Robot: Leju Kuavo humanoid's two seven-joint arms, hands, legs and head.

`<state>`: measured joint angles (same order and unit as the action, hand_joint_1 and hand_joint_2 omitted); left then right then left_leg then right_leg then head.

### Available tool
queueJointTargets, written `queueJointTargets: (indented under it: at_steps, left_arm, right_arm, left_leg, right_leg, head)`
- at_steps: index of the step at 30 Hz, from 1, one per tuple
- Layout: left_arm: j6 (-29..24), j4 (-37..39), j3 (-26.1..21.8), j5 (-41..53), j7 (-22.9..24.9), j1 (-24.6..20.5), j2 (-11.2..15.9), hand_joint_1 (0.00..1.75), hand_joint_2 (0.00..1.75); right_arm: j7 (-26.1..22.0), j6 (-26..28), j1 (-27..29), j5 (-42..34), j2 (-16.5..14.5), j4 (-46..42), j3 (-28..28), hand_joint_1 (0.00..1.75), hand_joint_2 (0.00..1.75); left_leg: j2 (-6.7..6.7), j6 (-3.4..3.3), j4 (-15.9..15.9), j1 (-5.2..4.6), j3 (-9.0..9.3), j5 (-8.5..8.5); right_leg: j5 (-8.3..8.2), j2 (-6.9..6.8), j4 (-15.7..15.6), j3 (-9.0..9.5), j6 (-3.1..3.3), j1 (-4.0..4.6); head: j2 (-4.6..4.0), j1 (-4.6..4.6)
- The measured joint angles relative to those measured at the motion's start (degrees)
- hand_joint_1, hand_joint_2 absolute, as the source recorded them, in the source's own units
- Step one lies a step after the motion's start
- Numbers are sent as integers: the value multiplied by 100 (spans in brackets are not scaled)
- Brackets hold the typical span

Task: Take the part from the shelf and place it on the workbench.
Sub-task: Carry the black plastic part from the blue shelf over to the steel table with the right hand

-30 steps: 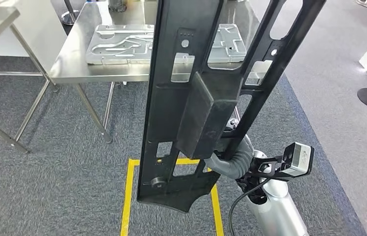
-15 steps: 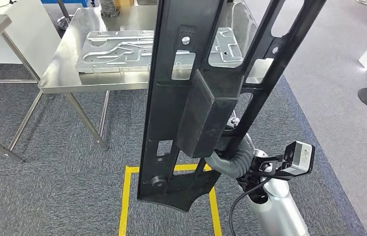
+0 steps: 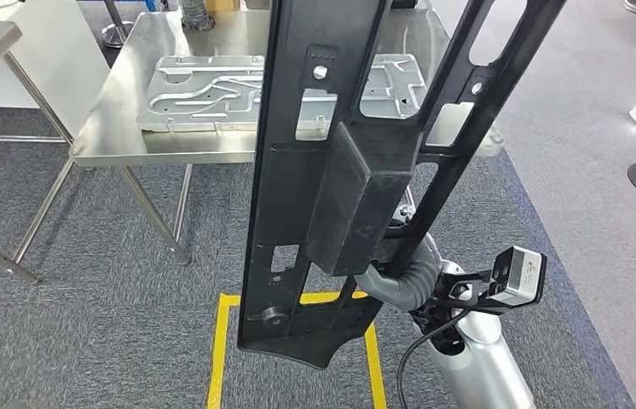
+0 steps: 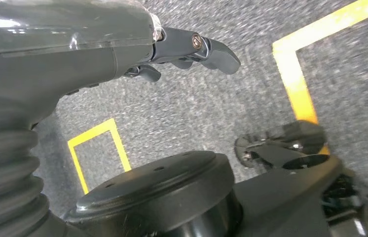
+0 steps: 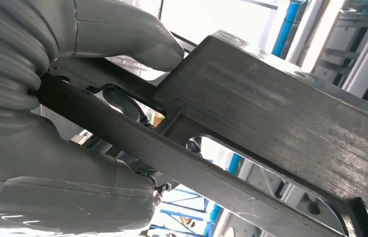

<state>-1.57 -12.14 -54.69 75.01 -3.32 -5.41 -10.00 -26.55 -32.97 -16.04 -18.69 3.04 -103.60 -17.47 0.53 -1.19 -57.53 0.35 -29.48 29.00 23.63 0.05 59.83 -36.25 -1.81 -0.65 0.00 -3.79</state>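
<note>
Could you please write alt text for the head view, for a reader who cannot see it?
A long black part with cut-out slots stands upright close to the camera, held from behind by the robot's right hand. Beyond it is a steel workbench with a flat silver plate on top. On the grey carpet below is a yellow tape outline.

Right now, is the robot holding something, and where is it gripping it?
Yes. Its right hand grips the long black part by a thin bar low on the frame, beside its boxy block. The left hand holds nothing.
</note>
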Motion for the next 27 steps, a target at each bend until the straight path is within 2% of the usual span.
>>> queueJointTargets:
  at_steps: [2,5,6,7,9,10,11,12,13,14,15,16,19,21,22,24,25,26,27]
  left_arm:
    - [0,1,0,0,2,-6,1,0,175]
    - [-2,1,0,0,5,-15,3,0,175]
    - [-3,1,0,-1,5,-21,3,0,175]
    - [-4,1,0,-4,-1,-24,4,0,175]
    - [-2,1,0,-11,-13,-50,3,0,175]
    - [1,1,0,-14,-19,-66,3,0,175]
    - [2,1,0,-15,-19,-78,4,0,175]
    - [4,1,-1,-14,-13,-79,4,0,175]
    - [4,1,-1,-13,-6,-70,5,0,175]
    - [4,1,-1,-11,3,-56,8,0,175]
    - [4,1,-1,-10,10,-42,10,0,175]
    - [3,1,0,-10,13,-32,12,0,175]
    - [2,1,-2,-9,14,-10,19,0,175]
    - [2,1,-3,-3,11,-5,20,0,175]
    - [3,1,-2,1,11,-5,19,0,175]
    - [6,1,-2,8,13,-1,19,0,175]
    - [9,1,-2,13,14,2,20,0,175]
    - [12,1,-2,16,15,4,20,0,175]
    - [15,1,-2,20,15,4,21,0,175]
  right_arm:
    - [0,0,2,0,2,-7,1,171,175]
    - [-1,1,2,-1,4,-25,3,171,175]
    - [-2,1,-2,-2,4,-32,3,171,175]
    - [-3,1,-4,-4,4,-39,3,171,175]
    - [-2,-1,1,-6,4,-41,2,171,175]
    - [2,-1,6,-6,4,-40,1,171,175]
    - [4,-3,10,-8,4,-40,-1,171,175]
    - [6,-5,11,-10,4,-40,-2,171,175]
    - [6,-7,11,-13,3,-40,-2,171,175]
    - [7,-9,9,-16,3,-38,-2,171,175]
    - [7,-10,6,-21,3,-36,-2,171,175]
    - [6,-12,3,-27,3,-34,-2,171,175]
    - [6,-23,-5,-42,3,-34,-1,171,175]
    - [6,-30,-24,-52,4,-39,2,171,175]
    - [3,-35,-32,-60,4,-40,4,171,175]
    - [-2,-44,-27,-69,5,-38,6,171,175]
    - [-3,-46,-12,-71,6,-35,8,171,175]
    - [-3,-47,0,-72,7,-32,9,171,175]
    - [-3,-49,6,-73,8,-29,10,171,175]
  left_leg:
    - [-6,63,6,-10,6,44]
    - [-21,150,-85,-1,28,163]
    - [-22,176,-306,3,-61,272]
    - [-23,195,-658,12,-240,410]
    - [-23,219,-1474,18,-728,657]
    - [-24,220,-1703,19,-906,651]
    - [-24,212,-1707,18,-974,522]
    - [-24,193,-1477,18,-931,274]
    - [-24,162,-1092,15,-813,-32]
    - [-25,130,-728,1,-680,-257]
    - [-24,100,-415,-14,-561,-388]
    - [-22,77,-241,-30,-498,-419]
    - [-6,17,-97,-26,-445,-351]
    - [-3,-33,-22,8,-364,-342]
    - [-8,-54,1,15,-322,-330]
    - [-16,-84,8,13,-272,-286]
    - [-16,-88,8,13,-246,-259]
    - [-12,-87,7,13,-212,-229]
    - [-8,-81,6,13,-166,-194]
  right_leg:
    - [45,12,-126,37,65,30]
    - [113,29,-184,114,175,4]
    - [135,23,-203,160,208,-5]
    - [162,13,-212,202,233,-4]
    - [221,-1,-212,262,262,12]
    - [253,-3,-212,301,267,20]
    - [289,0,-211,351,269,27]
    - [329,7,-211,415,266,34]
    - [373,14,-211,482,260,39]
    - [414,22,-213,536,245,48]
    - [445,32,-209,564,222,56]
    - [463,36,-208,567,195,59]
    - [498,30,-224,559,94,60]
    - [618,26,-18,490,26,57]
    - [740,25,275,339,-1,44]
    - [990,24,1092,-164,-43,21]
    - [1012,23,1384,-390,-59,8]
    - [918,22,1471,-516,-68,-2]
    - [709,20,1313,-519,-69,-11]
  head:
    - [0,-1]
    - [0,-3]
    - [0,-5]
    - [0,-7]
    - [0,-8]
    - [0,-8]
    - [0,-8]
    - [0,-8]
    - [0,-8]
    - [0,-8]
    - [0,-8]
    - [0,-7]
    - [0,-7]
    - [0,-7]
    - [0,-6]
    - [0,-6]
    - [0,-6]
    - [0,-6]
    - [0,-6]
